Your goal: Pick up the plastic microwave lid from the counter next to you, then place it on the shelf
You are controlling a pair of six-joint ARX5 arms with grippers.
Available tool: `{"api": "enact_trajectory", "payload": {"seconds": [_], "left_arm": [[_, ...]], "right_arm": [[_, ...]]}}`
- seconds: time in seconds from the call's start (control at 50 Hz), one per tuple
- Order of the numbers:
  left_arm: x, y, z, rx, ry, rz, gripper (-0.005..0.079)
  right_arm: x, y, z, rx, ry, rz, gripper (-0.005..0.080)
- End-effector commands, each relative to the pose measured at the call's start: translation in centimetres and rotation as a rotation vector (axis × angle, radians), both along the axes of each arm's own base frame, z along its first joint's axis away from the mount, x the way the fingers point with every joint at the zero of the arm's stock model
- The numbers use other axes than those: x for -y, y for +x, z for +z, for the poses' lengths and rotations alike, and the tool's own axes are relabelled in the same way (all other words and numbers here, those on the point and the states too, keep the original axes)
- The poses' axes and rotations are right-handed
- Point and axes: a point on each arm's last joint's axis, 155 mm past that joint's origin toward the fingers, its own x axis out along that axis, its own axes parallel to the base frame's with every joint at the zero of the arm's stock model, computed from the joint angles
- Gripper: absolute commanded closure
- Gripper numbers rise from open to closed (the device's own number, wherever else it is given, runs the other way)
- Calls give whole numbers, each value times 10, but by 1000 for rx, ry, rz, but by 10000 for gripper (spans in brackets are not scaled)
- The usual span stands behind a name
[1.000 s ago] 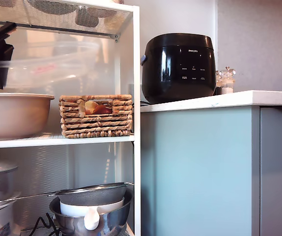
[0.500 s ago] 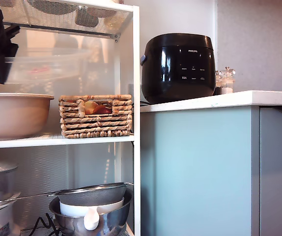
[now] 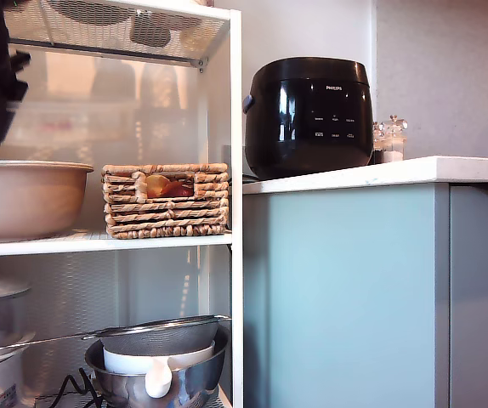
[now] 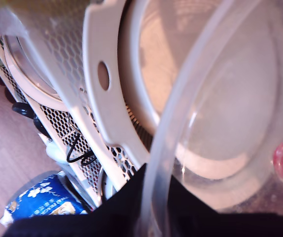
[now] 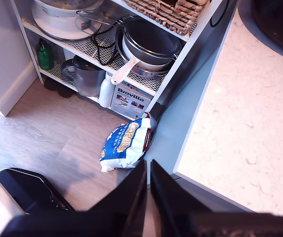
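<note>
The plastic microwave lid [image 4: 220, 123] is gripped at its rim by the jaws of my first gripper [image 4: 151, 217], above the beige bowl [image 3: 23, 200] on the shelf [image 3: 142, 242]. "PHILIPS" is read on the black cooker [image 3: 309, 115] on the counter [image 3: 397, 172], "Breville" on a box [image 5: 131, 98]. The jaws of my second gripper [image 5: 148, 185] are pressed together, empty.

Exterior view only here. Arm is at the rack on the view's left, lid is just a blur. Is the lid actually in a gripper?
Observer: Yes. In the first wrist view the plastic microwave lid has its rim running into my first gripper, which is shut on it. The beige bowl lies just beyond the clear dome.
Operator: And the other arm? Not in my frame.
Observer: My second gripper is shut and holds nothing. It hangs off the edge of the counter, with a blue bag on the floor below.
</note>
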Motion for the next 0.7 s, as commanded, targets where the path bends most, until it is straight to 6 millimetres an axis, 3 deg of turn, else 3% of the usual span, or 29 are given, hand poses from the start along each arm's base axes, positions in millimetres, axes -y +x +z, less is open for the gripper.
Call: {"api": "enact_trajectory", "payload": {"seconds": [0.0, 0.42, 0.48, 0.58, 0.68], "left_arm": [[-6, 5, 2, 9, 7, 14, 716], [-35, 4, 2, -9, 68, 31, 711], [-34, 7, 4, 3, 71, 23, 641], [-23, 17, 8, 35, 61, -55, 425], [-21, 22, 11, 48, 79, -91, 407]], "right_arm": [[1, 0, -2, -4, 3, -3, 765], [0, 0, -1, -3, 5, -2, 765], [0, 0, -1, -3, 5, -2, 765], [0, 0, -1, -2, 7, -1, 765], [-1, 0, 0, 1, 12, 0, 765]]}}
